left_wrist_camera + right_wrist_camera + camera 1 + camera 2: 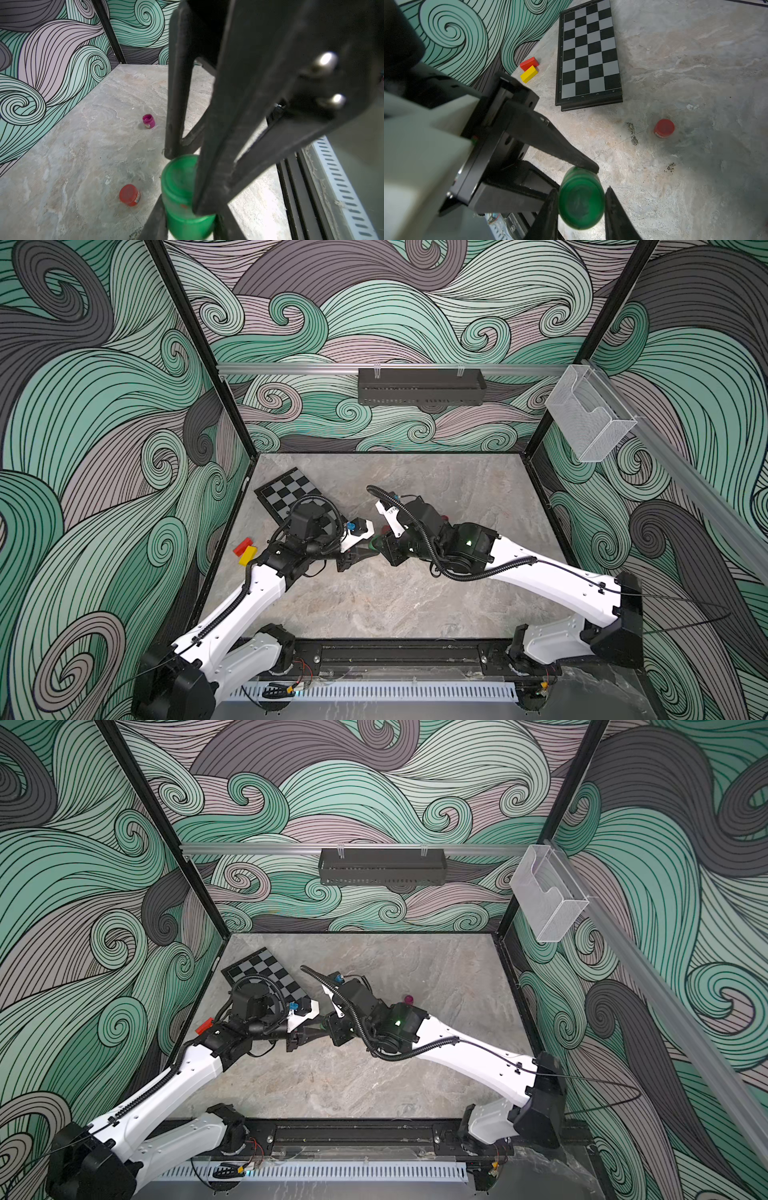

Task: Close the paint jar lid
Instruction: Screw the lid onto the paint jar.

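Green paint jar [193, 228]: being held between both grippers, over the middle of the table [395, 605]
Left gripper [188, 216]: gripping the jar's body, one finger pressing on each side
Right gripper [581, 199]: clamping the green lid [178, 174], fingers bearing on opposite sides of its rim
Red jar [129, 195]: standing apart, capped

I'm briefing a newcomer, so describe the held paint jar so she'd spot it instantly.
On the marble table, look mid-table where the two arms meet. The green paint jar is pinched between their fingers, while the red jar and magenta jar stand free.
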### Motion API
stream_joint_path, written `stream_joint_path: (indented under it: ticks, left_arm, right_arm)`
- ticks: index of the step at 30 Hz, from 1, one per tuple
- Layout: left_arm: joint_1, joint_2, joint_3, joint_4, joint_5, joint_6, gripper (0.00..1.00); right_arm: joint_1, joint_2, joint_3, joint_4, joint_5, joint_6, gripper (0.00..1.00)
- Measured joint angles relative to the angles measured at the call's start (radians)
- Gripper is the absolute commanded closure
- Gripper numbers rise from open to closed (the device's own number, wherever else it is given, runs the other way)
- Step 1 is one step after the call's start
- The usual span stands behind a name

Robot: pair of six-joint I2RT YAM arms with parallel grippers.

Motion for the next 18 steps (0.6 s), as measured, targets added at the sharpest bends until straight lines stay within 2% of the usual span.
stream_joint_path:
  ticks: [6, 9, 14, 16, 18]
  left_arm:
    - [0.0, -0.001, -0.002, -0.005, -0.012, 0.0, 0.8]
    - [0.0, -0.005, -0.002, -0.005, -0.014, 0.0, 0.8]
    - [-0.004, -0.021, -0.002, 0.015, -0.001, 0.002, 0.8]
    - [-0.011, -0.03, 0.0, 0.028, 0.013, 0.004, 0.8]
    - [-0.016, -0.033, 0.001, 0.043, 0.024, 0.005, 0.8]
  right_arm:
    - [0.014, 0.008, 0.001, 0.002, 0.037, 0.082, 0.8]
    - [0.014, 0.008, 0.003, 0.002, 0.036, 0.079, 0.73]
    - [0.012, -0.016, -0.004, 0.021, 0.0, 0.008, 0.39]
    - [0.003, -0.047, -0.023, 0.05, -0.041, -0.03, 0.28]
    - [-0.023, -0.091, -0.046, 0.069, -0.107, -0.073, 0.21]
